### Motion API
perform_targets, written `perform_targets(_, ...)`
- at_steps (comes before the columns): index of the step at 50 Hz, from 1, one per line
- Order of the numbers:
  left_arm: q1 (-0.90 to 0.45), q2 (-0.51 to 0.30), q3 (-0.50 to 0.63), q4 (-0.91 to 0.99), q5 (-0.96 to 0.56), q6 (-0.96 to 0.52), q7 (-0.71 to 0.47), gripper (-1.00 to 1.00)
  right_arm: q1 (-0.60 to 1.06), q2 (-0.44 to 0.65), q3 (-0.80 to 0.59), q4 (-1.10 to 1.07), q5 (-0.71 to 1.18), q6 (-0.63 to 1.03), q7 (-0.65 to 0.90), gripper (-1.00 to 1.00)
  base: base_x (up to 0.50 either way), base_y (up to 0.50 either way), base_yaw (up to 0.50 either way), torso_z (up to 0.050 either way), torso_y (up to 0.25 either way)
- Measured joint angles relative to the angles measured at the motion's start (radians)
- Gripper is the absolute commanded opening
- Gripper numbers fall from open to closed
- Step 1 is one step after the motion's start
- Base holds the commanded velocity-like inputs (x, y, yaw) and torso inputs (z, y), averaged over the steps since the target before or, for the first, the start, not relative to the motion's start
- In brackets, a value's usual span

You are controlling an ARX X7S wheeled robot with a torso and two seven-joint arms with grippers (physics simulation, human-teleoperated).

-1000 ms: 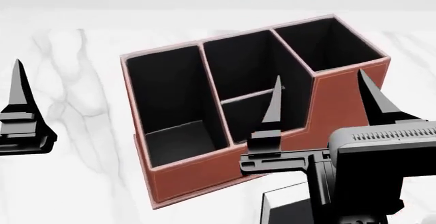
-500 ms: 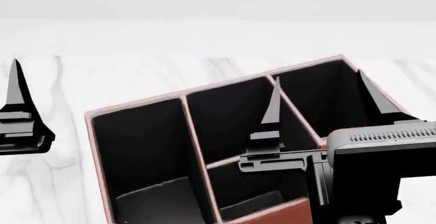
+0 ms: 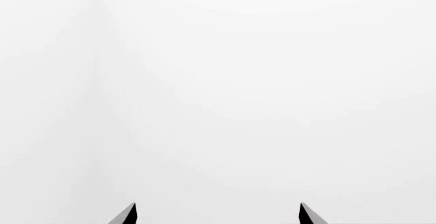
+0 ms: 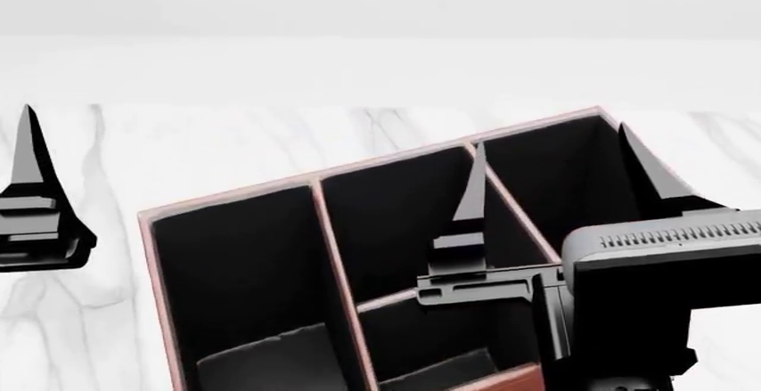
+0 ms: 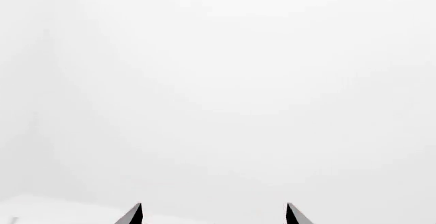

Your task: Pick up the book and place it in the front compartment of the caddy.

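Observation:
The red-brown caddy fills the lower middle of the head view, and the bottom of the picture cuts off its near side. Its front compartment is the black middle cell on the near side of the low divider bar. My right gripper hangs open above the caddy's right end, one finger over the middle cells. Only one finger of my left arm shows at the far left, away from the caddy. The wrist views show the left gripper and the right gripper open against blank white. The book is out of view.
The caddy stands on a white marble table whose far edge runs across the head view, with a plain white wall behind it. The long left cell and the taller right cell hold nothing I can see.
The caddy has slid down and left in the head view and more of the far table and wall shows. A white object at the bottom has left the view. Both grippers remain open.

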Motion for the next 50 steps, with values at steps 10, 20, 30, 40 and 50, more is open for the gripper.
perform_targets(10, 0.003, -0.005, -0.001, -0.005, -0.005, 0.006, -0.004, 1.0, 0.087, 0.079, 0.009, -0.043, 0.07, 0.163, -0.056, 1.0, 0.0, 0.0, 0.0, 0.0, 0.0)
perform_targets(20, 0.003, -0.01, 0.0, -0.008, -0.01, 0.009, -0.009, 1.0, 0.168, 0.196, 0.068, -0.071, 0.196, 0.332, -0.173, 1.0, 0.0, 0.0, 0.0, 0.0, 0.0)
perform_targets(30, 0.004, -0.014, 0.003, -0.012, -0.013, 0.013, -0.015, 1.0, 0.16, 0.313, 0.129, -0.088, 0.293, 0.424, -0.286, 1.0, 0.0, 0.0, 0.0, 0.0, 0.0)
perform_targets(40, 0.004, -0.018, 0.008, -0.014, -0.015, 0.015, -0.02, 1.0, 0.087, 0.425, 0.205, -0.134, 0.389, 0.49, -0.393, 1.0, 0.0, 0.0, 0.0, 0.0, 0.0)
perform_targets(50, 0.002, -0.021, 0.012, -0.016, -0.018, 0.016, -0.025, 1.0, -0.002, 0.517, 0.263, -0.193, 0.471, 0.53, -0.481, 1.0, 0.0, 0.0, 0.0, 0.0, 0.0)
